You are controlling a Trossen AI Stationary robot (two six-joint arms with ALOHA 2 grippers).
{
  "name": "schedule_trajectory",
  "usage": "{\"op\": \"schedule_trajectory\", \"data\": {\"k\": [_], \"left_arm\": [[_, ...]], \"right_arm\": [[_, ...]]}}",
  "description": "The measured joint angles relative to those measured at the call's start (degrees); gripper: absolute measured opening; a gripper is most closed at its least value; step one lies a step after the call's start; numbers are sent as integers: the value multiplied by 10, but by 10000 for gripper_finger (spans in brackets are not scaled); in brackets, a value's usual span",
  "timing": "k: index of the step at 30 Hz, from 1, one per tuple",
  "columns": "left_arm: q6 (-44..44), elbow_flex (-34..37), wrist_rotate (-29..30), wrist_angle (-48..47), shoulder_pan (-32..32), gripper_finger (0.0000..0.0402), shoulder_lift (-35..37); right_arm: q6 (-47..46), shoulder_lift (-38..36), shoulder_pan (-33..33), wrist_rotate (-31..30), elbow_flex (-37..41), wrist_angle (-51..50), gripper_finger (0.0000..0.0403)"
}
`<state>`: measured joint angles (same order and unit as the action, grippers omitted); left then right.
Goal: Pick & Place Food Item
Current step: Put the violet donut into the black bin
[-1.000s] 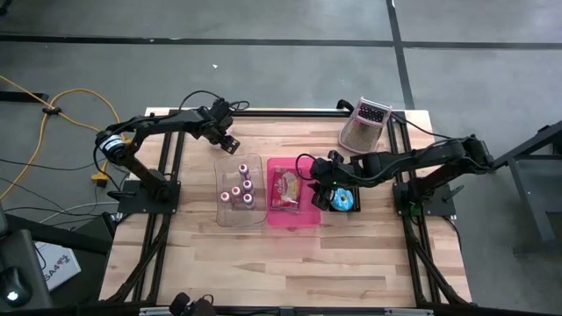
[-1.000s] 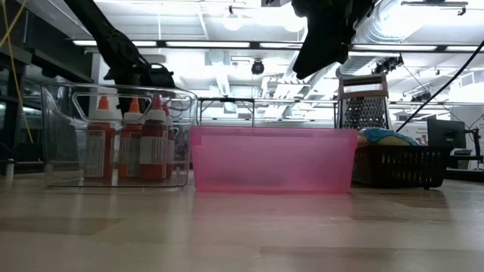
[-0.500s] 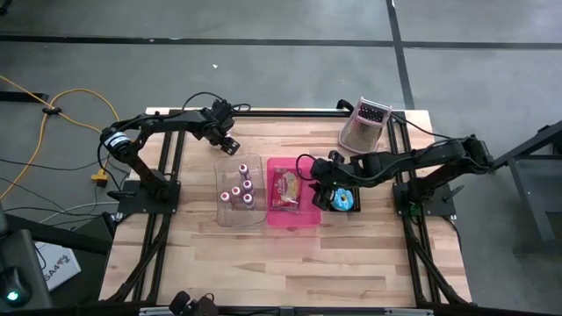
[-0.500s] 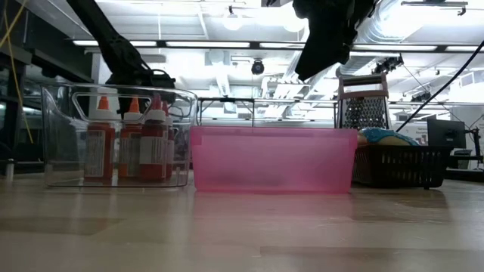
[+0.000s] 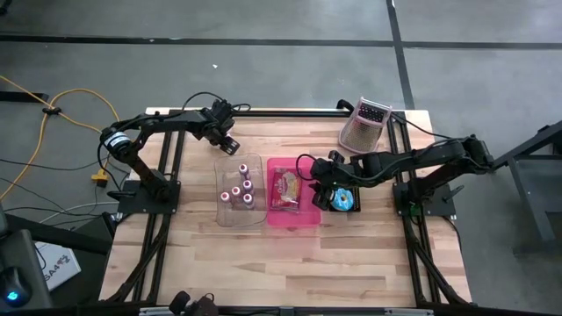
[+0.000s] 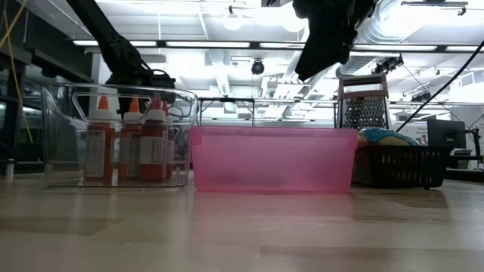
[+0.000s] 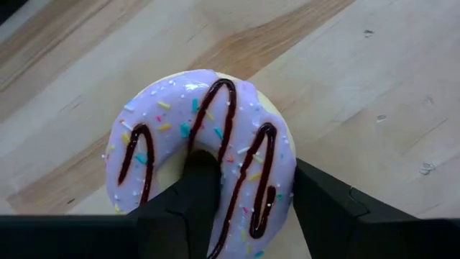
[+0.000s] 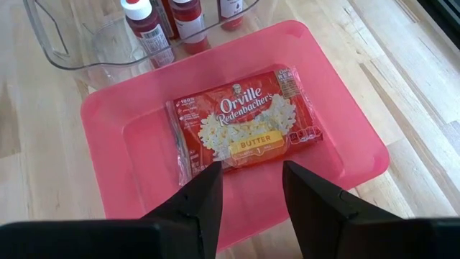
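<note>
Wooden slat surface (image 5: 193, 254), both arms over its far half. Donut (image 7: 201, 147), lilac icing with dark drizzle and sprinkles, lies flat on the bare wood at the far left, apart from the bins. Left hand (image 7: 248, 205) straddles its ring: one finger (image 7: 188, 205) down in the hole, the other (image 7: 327, 205) just outside the rim, so one side of the ring sits between them; can't tell whether they actually press it. In the high view the left hand (image 5: 227, 142) sits just beyond the clear bin (image 5: 239, 191), which holds red sauce bottles (image 5: 237, 194).

Pink tray (image 5: 292, 204) touches the clear bin on its right side; a butter popcorn packet (image 8: 241, 128) lies flat in it. Right hand (image 8: 251, 188) hovers over the tray's right edge, fingers part-open, nothing between them. Dark basket (image 6: 399, 166) sits just right of the tray with a blue item (image 5: 344, 200) in it. Metal grater (image 5: 365, 125) stands near the far right corner.
</note>
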<state>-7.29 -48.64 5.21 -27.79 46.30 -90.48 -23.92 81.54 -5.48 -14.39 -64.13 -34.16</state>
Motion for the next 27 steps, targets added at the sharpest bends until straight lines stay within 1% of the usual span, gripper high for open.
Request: {"op": "schedule_trajectory", "data": {"k": [4,9,16,27], "left_arm": [[0,0,1,0,0,143,0],[0,0,1,0,0,132,0],[9,-12,1,-5,0,129,0],[29,-72,0,-31,0,129,3]], "right_arm": [[0,0,0,0,0,0,133],[0,0,0,0,0,0,133],[0,0,0,0,0,-1,133],[-2,0,0,0,0,-2,133]]}}
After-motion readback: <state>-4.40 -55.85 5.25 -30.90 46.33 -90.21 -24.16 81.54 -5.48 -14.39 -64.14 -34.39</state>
